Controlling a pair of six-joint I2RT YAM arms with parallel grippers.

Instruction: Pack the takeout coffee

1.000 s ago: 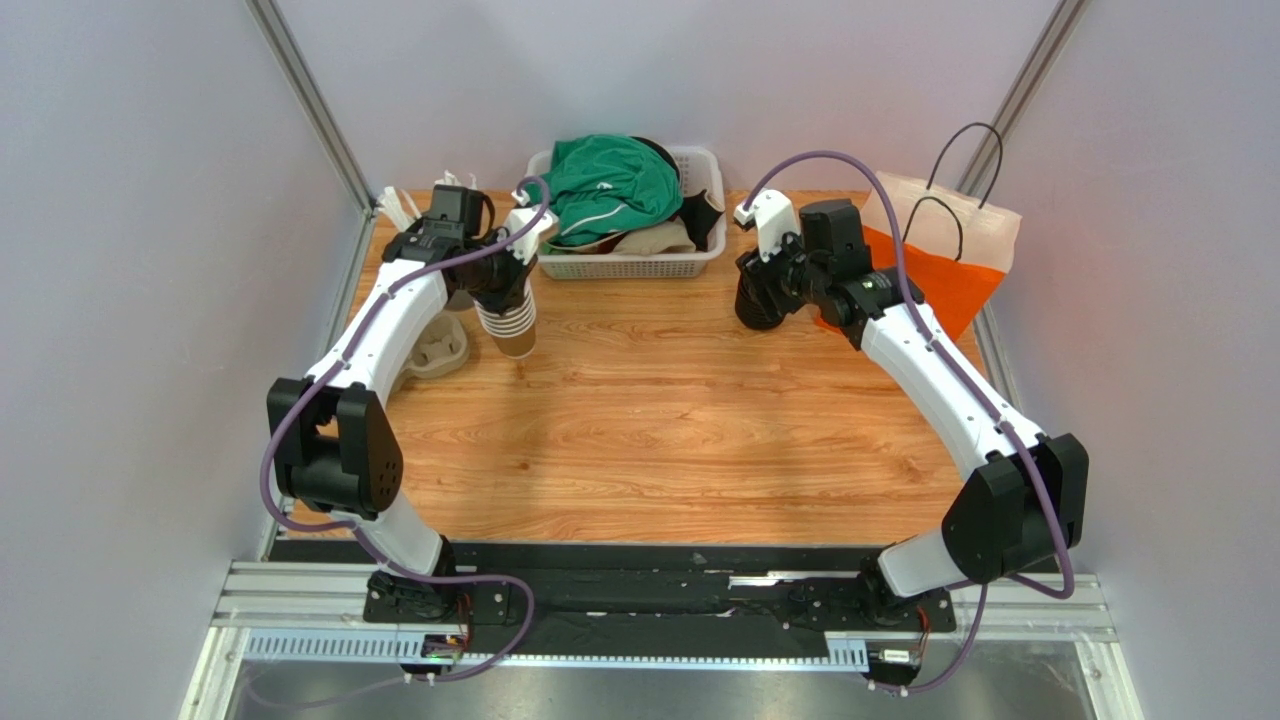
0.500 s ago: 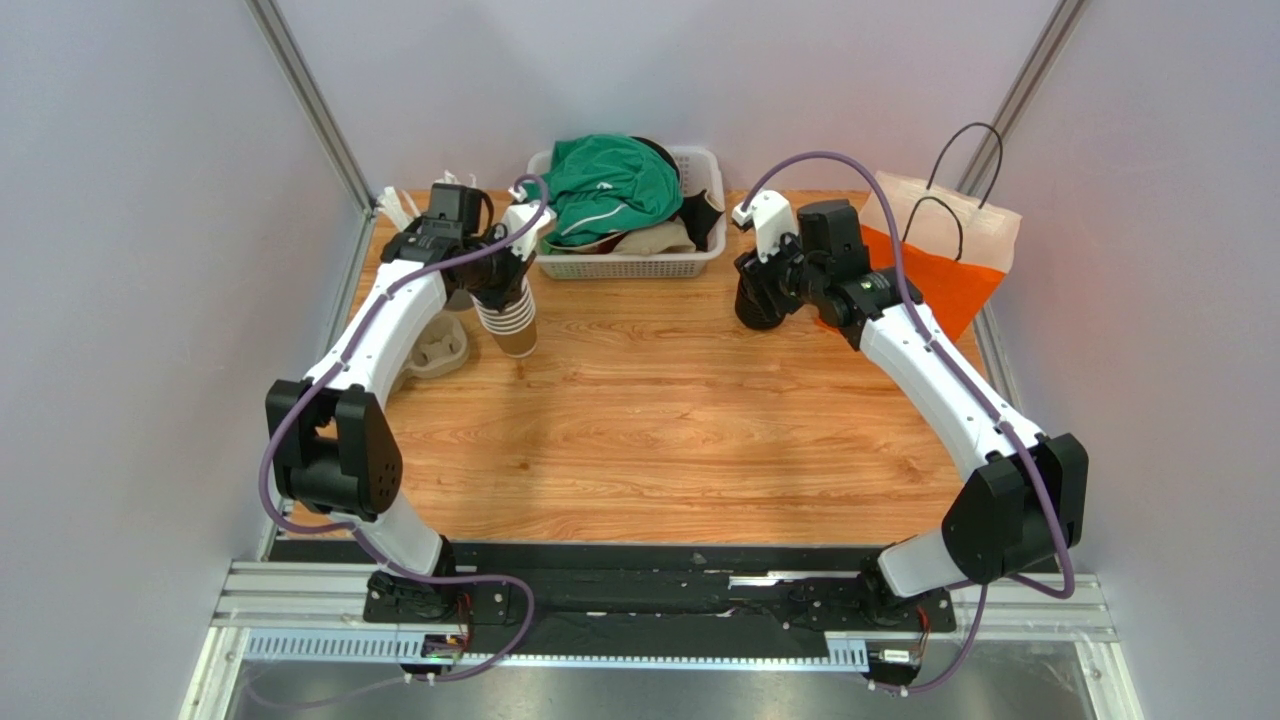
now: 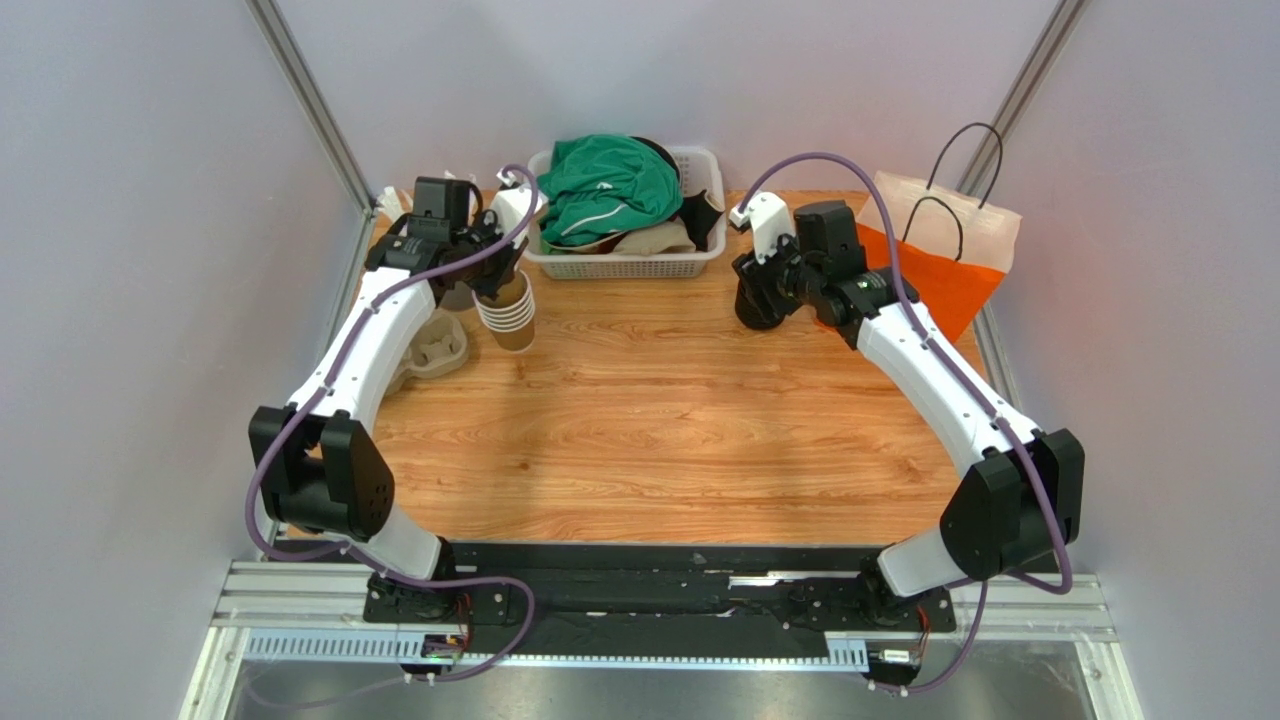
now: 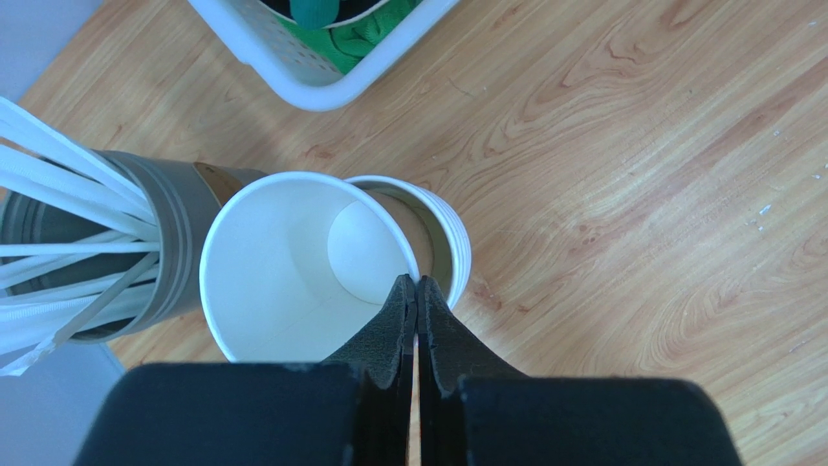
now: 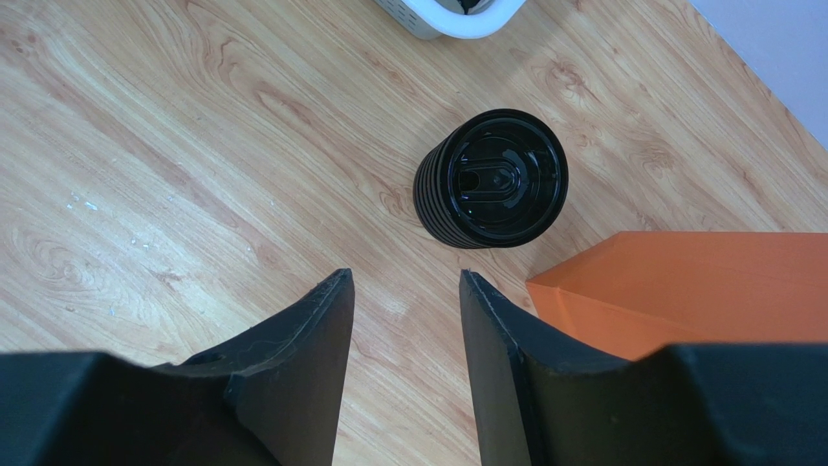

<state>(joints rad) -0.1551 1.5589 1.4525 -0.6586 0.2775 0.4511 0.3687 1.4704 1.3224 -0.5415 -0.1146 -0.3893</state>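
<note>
The jaws of the left gripper [image 4: 416, 291] are pinching the rim of a paper cup [image 4: 282, 272] over the stack of tan cups [image 4: 445, 233], far left on the tabletop [image 4: 632, 194]; the right gripper [image 5: 405, 282] is hovering with jaws spread near the stack of black lids [image 5: 491, 180]. That stack is standing just beside the orange bag [image 5: 700, 282].

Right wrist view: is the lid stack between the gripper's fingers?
No, the lid stack stands on the table beyond the open right gripper, which holds nothing.

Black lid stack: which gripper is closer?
Right. The right gripper hangs open just short of the black lid stack; the left gripper pinches a paper cup across the table.
</note>
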